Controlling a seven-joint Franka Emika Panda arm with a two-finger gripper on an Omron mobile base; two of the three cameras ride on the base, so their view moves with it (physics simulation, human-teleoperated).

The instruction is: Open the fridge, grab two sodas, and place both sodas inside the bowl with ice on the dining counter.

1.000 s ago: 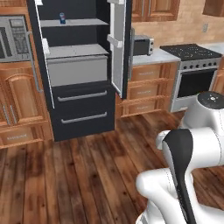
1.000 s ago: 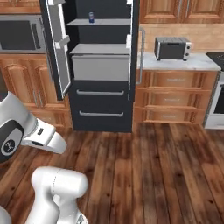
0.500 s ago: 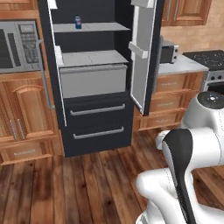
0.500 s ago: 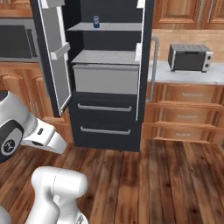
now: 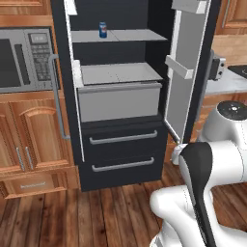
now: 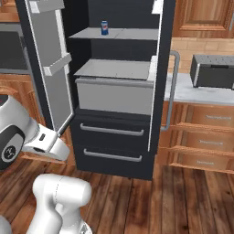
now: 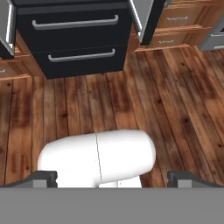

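Fridge (image 5: pixel 120 159) has both doors open. One blue can (image 5: pixel 102 29) stands on its upper shelf, left of centre and about midway back; I see it in the right base view too (image 6: pixel 104 27). I can't spot a red can on any shelf I can see.

Claw (image 7: pixel 112 177) is wide open, holding nothing, and points down at the floor (image 7: pixel 175 113) in front of the fridge drawers (image 7: pixel 74 26).

Risks as I judge them:
- The can is high and midway back in the fridge and the arm is folded low. A long reach up could clip the shelf edge or the bin below it.
- Right door (image 5: pixel 185 67) hangs close to the arm's shoulder; swinging up may knock it.
- The can is small and upright, so an off-centre close tips it over and it rolls back.
- If the second can is hidden, I lose time searching.

Bowl isn't in frame.
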